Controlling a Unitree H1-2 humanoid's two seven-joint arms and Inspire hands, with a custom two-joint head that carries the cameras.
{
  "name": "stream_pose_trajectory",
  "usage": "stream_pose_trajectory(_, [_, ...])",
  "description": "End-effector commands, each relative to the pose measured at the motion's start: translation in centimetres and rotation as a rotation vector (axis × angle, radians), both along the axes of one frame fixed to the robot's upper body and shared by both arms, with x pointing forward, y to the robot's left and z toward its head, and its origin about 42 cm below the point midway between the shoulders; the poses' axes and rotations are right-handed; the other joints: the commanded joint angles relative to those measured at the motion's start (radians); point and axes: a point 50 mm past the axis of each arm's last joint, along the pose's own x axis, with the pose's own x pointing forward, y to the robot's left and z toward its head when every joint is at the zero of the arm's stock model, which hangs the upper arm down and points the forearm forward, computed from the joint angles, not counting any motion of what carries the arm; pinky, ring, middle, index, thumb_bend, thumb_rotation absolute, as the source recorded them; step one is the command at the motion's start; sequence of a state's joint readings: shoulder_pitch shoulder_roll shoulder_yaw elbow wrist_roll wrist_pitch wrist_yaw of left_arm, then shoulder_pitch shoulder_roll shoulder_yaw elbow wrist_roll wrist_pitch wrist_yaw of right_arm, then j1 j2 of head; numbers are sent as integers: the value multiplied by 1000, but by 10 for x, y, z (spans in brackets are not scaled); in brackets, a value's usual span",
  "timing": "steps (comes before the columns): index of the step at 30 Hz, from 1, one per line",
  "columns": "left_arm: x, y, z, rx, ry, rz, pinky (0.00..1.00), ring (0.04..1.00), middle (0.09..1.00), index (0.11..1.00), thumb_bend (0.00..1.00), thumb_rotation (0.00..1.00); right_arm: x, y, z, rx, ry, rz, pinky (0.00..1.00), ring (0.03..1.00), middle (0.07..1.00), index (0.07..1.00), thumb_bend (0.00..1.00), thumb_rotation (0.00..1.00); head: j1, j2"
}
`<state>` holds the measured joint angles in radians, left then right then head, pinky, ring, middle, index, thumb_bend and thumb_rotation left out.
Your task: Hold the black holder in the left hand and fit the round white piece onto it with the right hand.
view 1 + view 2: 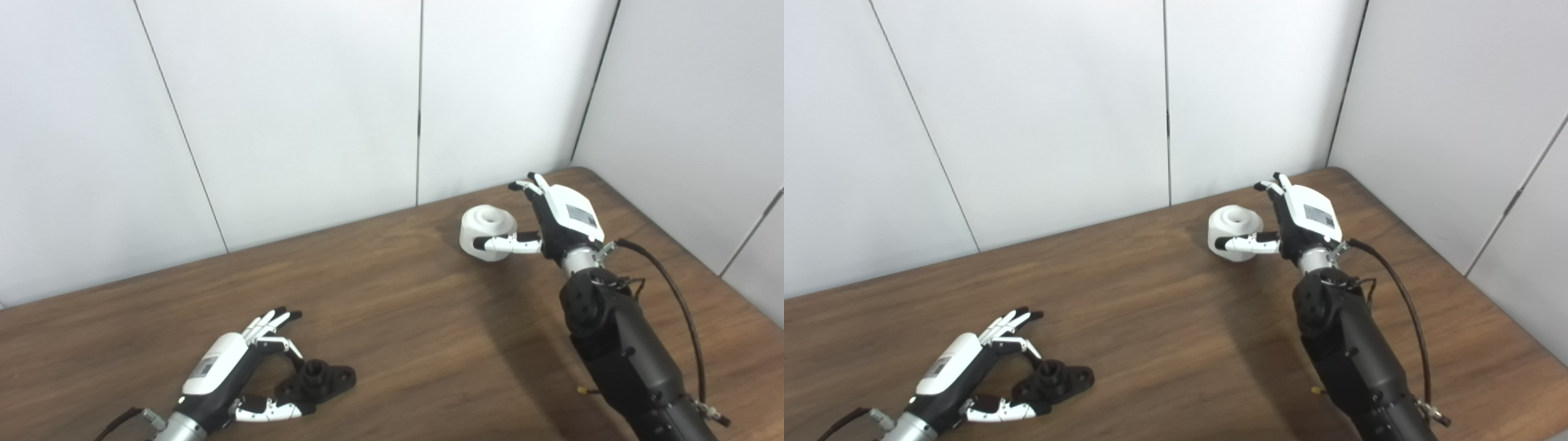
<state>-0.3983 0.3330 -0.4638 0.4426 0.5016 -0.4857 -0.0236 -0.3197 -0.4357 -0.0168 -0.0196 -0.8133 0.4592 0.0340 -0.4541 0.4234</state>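
- Black holder [318, 381] is seen lying flat on the wooden bench [392, 306], near the front left, cradled between thumb and fingers of the left hand [236, 380]; the hand is spread open and nothing is gripped yet.
- Round white piece [488, 231] is shown standing on the bench toward the far right corner, well apart from the holder.
- The right hand [554, 223] is held open beside the piece, its thumb laid across the near face; no full grasp is seen.
- A slip is judged possible: the smooth, rounded piece could be pushed away or rolled if the fingers are closed off-centre.
- The flat holder may be skidded along the bench rather than lifted.
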Motion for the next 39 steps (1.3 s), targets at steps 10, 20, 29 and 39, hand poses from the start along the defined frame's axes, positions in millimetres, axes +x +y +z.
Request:
stream_pose_trajectory(10, [-34,26,-51,80,167,54,1000,1000,957,483,524,57,16,-3,21,-31,-95,-15,786,906,959,858,995,598,4,1])
stream_pose_trajectory(20, [-36,26,-51,81,169,51,1000,1000,956,483,524,56,23,-8,15,-31,-77,-22,756,883,942,836,977,534,14,6])
stream_pose_trajectory(29, [-36,27,-50,90,165,48,1000,1000,956,483,524,57,31,-6,10,-13,-64,-21,759,875,928,798,959,485,18,10])
stream_pose_trajectory(39, [-37,27,-50,84,164,49,1000,1000,951,483,524,57,36,-1,5,1,-47,-15,736,868,919,787,956,491,26,14])
